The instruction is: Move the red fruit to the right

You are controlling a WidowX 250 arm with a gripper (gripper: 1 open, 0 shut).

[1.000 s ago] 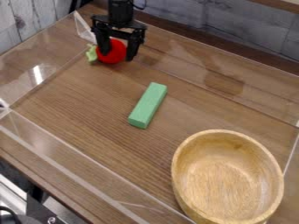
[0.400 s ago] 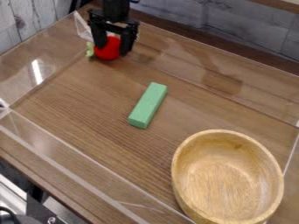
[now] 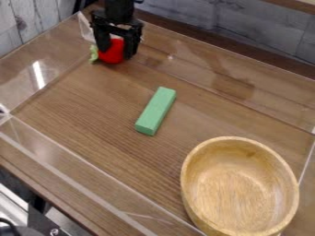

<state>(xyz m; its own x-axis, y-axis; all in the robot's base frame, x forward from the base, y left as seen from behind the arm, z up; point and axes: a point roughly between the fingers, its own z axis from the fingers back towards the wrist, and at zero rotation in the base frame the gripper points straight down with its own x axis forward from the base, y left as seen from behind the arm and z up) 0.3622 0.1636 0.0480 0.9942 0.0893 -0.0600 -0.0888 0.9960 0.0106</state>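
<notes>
The red fruit (image 3: pixel 112 53), a small bright red rounded toy with a green leafy bit on its left side, lies on the wooden table at the far left. My black gripper (image 3: pixel 117 46) points straight down over it, open, with one finger on each side of the fruit. The fruit rests on the table between the fingers, and I cannot tell whether the fingers touch it. Part of the fruit is hidden behind the fingers.
A green rectangular block (image 3: pixel 155 111) lies in the middle of the table. A large wooden bowl (image 3: pixel 196 182) stands at the near right. Clear plastic walls (image 3: pixel 50 138) border the table on its left and near sides.
The gripper has shifted slightly left and rolled a little about its vertical axis, staying around the red fruit. The fruit sits slightly further left than before.
</notes>
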